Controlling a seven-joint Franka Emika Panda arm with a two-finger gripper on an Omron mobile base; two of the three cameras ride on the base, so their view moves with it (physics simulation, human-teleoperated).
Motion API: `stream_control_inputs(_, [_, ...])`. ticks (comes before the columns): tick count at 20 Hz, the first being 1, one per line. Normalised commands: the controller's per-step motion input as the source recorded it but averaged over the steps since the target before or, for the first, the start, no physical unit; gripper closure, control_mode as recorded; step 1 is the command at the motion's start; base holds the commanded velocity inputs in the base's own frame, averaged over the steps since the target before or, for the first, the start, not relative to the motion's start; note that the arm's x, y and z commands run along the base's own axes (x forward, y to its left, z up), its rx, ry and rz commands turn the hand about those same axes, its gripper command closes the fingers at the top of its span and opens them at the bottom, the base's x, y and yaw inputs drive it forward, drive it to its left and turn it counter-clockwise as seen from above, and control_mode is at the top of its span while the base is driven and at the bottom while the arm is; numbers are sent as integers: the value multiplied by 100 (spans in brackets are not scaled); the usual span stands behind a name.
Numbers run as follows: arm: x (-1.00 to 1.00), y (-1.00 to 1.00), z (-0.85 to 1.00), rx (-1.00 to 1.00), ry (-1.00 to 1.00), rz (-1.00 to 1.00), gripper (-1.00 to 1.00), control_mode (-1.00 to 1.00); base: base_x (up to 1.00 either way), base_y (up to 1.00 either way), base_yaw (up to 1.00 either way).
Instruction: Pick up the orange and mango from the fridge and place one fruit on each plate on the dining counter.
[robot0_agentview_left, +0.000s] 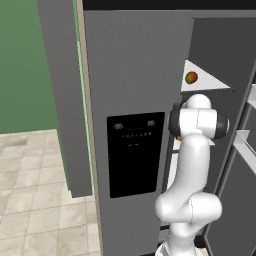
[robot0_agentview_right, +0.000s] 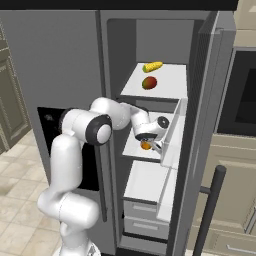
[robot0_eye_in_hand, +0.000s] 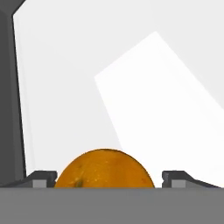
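The fridge (robot0_agentview_left: 135, 75) stands open, and my arm reaches into it at the middle shelf (robot0_agentview_right: 134, 148). The round orange (robot0_eye_in_hand: 105, 169) lies on that white shelf between the two fingertips of my gripper (robot0_eye_in_hand: 109, 177), which is open around it with a small gap on one side. From the right base camera the orange (robot0_agentview_right: 145, 145) peeks out just under the gripper (robot0_agentview_right: 150, 144). The red-yellow mango (robot0_agentview_right: 149, 82) rests on the shelf above, and the mango (robot0_agentview_left: 191, 77) sits above my elbow in the left base view. The plates and the dining counter are out of view.
A yellow corn cob (robot0_agentview_right: 152, 66) lies behind the mango. The open right door's bin (robot0_agentview_right: 174, 132) hangs close to my hand. White drawers (robot0_agentview_right: 145, 220) sit below. The black dispenser panel (robot0_agentview_left: 135, 152) faces the base, and a dark oven (robot0_agentview_right: 240, 90) stands right.
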Motion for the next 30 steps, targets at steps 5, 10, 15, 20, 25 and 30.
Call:
stream_control_inputs(5, [-37,26,-18,0,-2,0,100,-100,0,0,0])
stream_control_inputs(10, [-84,13,0,1,-21,-6,100,-100,0,0,0])
stream_control_inputs(15, [-98,4,36,0,-41,-5,100,-100,0,0,0])
stream_control_inputs(20, [-75,12,73,-4,-43,-6,100,-100,0,0,0])
stream_control_inputs(25, [-59,8,89,-6,-33,-7,100,-100,0,0,0])
stream_control_inputs(30, [-49,2,93,-4,-17,-5,100,-100,0,0,0])
